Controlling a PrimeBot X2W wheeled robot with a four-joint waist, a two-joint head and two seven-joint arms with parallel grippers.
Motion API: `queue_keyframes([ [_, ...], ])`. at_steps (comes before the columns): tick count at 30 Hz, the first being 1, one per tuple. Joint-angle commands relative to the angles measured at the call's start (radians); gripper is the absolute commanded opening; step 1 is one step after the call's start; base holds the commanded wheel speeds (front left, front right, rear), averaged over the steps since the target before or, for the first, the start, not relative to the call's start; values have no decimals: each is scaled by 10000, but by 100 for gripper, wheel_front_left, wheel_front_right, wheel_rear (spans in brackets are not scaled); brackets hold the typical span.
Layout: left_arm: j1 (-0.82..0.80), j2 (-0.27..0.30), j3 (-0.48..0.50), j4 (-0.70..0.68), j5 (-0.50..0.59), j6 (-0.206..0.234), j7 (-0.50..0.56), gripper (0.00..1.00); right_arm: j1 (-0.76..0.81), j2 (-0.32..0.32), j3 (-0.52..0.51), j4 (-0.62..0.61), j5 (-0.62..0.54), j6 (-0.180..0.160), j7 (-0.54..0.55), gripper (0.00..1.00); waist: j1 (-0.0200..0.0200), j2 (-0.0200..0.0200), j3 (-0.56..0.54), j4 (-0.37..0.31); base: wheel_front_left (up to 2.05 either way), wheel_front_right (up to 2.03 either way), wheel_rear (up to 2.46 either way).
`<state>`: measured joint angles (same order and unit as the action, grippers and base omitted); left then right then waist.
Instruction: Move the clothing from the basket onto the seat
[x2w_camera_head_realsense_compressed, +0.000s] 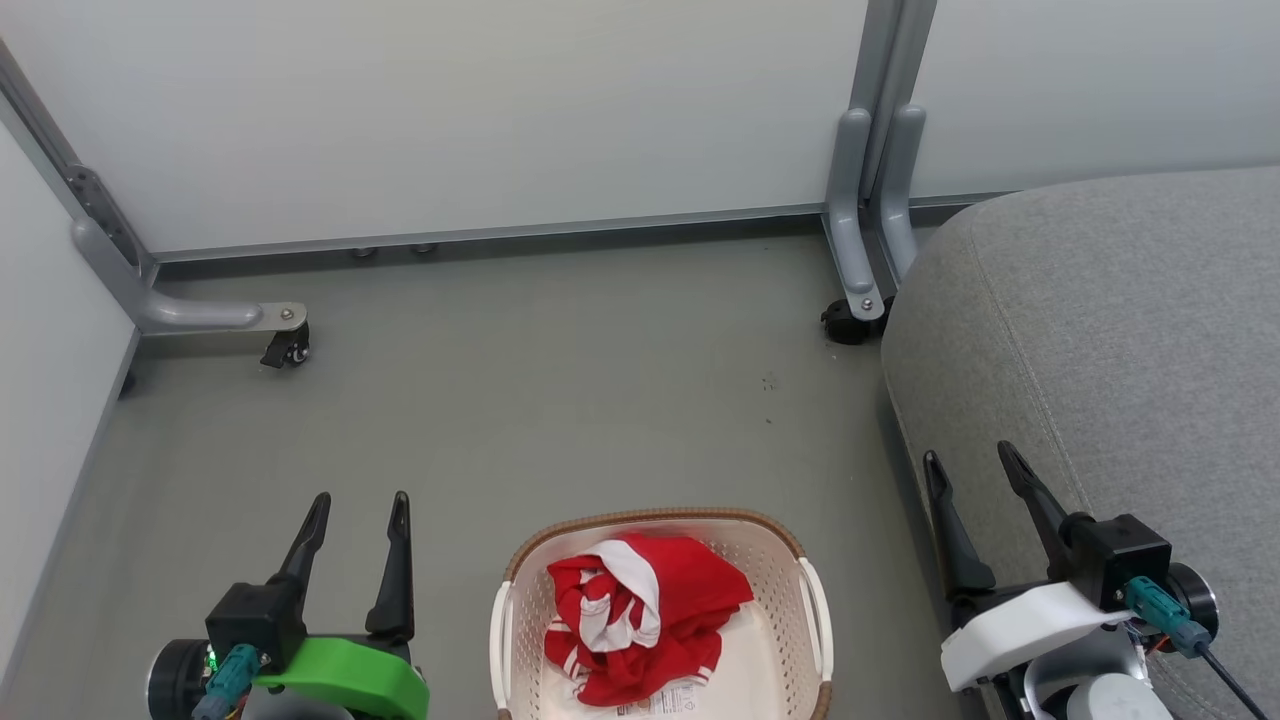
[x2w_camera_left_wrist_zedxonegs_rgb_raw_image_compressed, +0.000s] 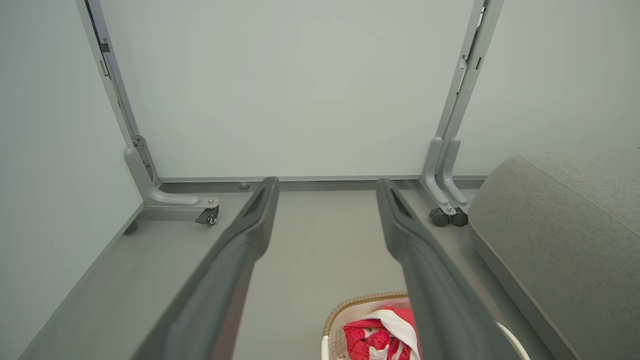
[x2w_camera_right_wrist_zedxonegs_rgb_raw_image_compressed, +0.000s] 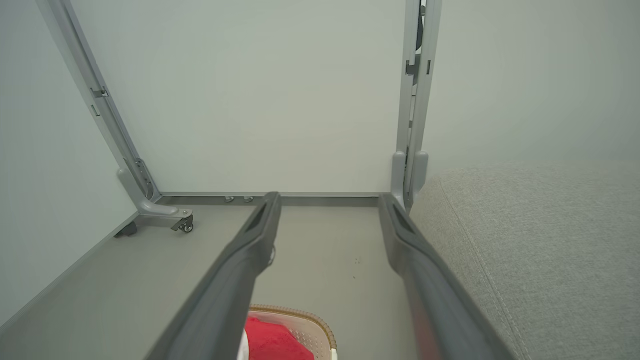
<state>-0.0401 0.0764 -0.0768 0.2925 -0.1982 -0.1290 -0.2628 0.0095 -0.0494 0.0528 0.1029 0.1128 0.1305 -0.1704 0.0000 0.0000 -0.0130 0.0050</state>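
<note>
The red-and-white clothing (x2w_camera_head_realsense_compressed: 640, 615) lies crumpled in the cream basket (x2w_camera_head_realsense_compressed: 815, 610) with a brown rim, on the floor at the bottom centre of the head view. The grey seat (x2w_camera_head_realsense_compressed: 1110, 340) fills the right side. My left gripper (x2w_camera_head_realsense_compressed: 360, 510) is open, left of the basket and above the floor, holding nothing. My right gripper (x2w_camera_head_realsense_compressed: 970, 460) is open at the seat's left edge, right of the basket. In the left wrist view the clothing (x2w_camera_left_wrist_zedxonegs_rgb_raw_image_compressed: 372, 337) and basket (x2w_camera_left_wrist_zedxonegs_rgb_raw_image_compressed: 350, 305) show between the fingers. The right wrist view catches the clothing (x2w_camera_right_wrist_zedxonegs_rgb_raw_image_compressed: 272, 342), the basket (x2w_camera_right_wrist_zedxonegs_rgb_raw_image_compressed: 312, 320) and the seat (x2w_camera_right_wrist_zedxonegs_rgb_raw_image_compressed: 540, 240).
White partition panels stand behind and to the left on grey metal feet with castors (x2w_camera_head_realsense_compressed: 285, 350) (x2w_camera_head_realsense_compressed: 850, 322). Grey floor (x2w_camera_head_realsense_compressed: 560, 390) lies between the basket and the panels.
</note>
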Motion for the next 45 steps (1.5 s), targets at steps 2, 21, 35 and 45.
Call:
queue_keyframes([
  [2, 47, -35, 63, 38, 41, -33, -30, 100, 41, -23, -5, 44, 77, 2, -6, 100, 0, 0, 3, -9, 0, 0, 0],
  [21, -543, -137, -698, 453, 384, -33, -21, 100, -318, -20, -39, -151, 87, 2, 24, 100, 0, 0, 579, -209, 0, 0, 0],
  [35, -2644, -236, -3305, 2576, 286, -33, -21, 100, -1583, -20, 141, -688, 196, 2, -251, 100, 0, 0, 3375, -1051, 0, 0, 0],
  [45, -4606, -225, -4949, 4884, -258, -31, -10, 100, -2757, -15, 448, -684, 315, 2, -670, 100, 0, 0, 5649, -1658, 0, 0, 0],
])
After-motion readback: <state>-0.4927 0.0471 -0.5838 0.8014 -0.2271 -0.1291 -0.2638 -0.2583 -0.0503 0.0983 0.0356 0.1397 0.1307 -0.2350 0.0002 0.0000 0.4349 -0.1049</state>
